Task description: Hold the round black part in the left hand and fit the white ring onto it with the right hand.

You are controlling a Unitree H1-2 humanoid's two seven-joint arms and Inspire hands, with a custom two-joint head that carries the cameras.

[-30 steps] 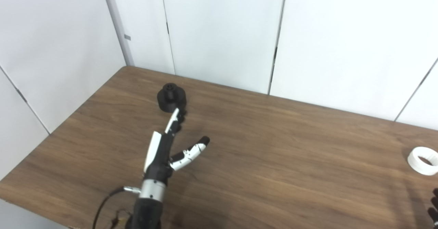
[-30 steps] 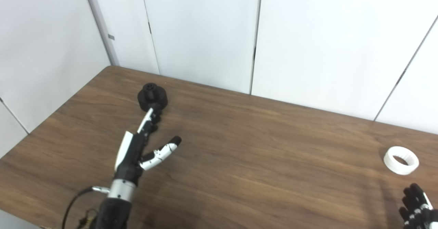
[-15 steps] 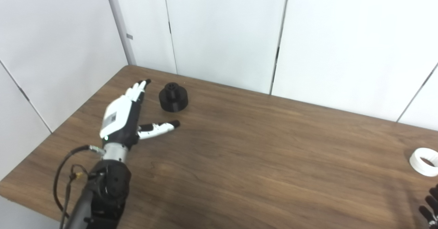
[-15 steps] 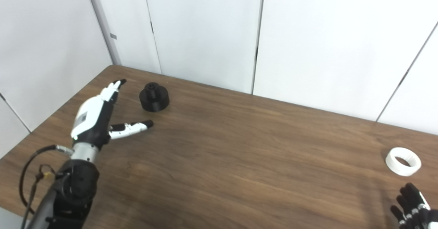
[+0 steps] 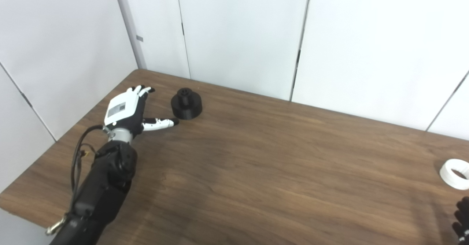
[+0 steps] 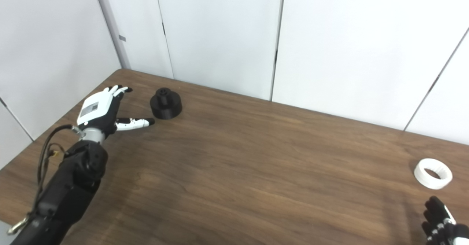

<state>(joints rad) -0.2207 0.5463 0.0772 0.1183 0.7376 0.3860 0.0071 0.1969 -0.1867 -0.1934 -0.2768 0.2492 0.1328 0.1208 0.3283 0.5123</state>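
The round black part (image 5: 186,104) sits on the far left of the table (image 5: 278,164), upright, a wide low disc with a narrower hub rising from its top. The left hand (image 5: 124,111) lies just to its left, back of the hand turned up, fingers (image 5: 141,90) spread and stretched toward the far edge, thumb (image 5: 161,122) reaching right so that its dark tip comes just beside the near foot of the part. Whether the tip touches it cannot be told. The hand holds nothing — it is spread wide, with the part lying in the gap between thumb and fingers but to the right of the palm. A black forearm (image 5: 106,175) with a looping cable runs from the wrist down to the lower left corner.

Far across on the right, the white ring (image 6: 432,173) lies flat on the table near its right end, hole facing up. The right hand (image 6: 441,226) shows only as a cluster of dark fingers at the lower right corner, near the ring but apart from it; they stand apart from each other and grip nothing.

The table is dark brown wood grain, bare between the two things. Behind it and along the left side stand plain white wall panels (image 5: 238,29) with narrow dark seams — the table's far left corner fits into the angle where they meet.
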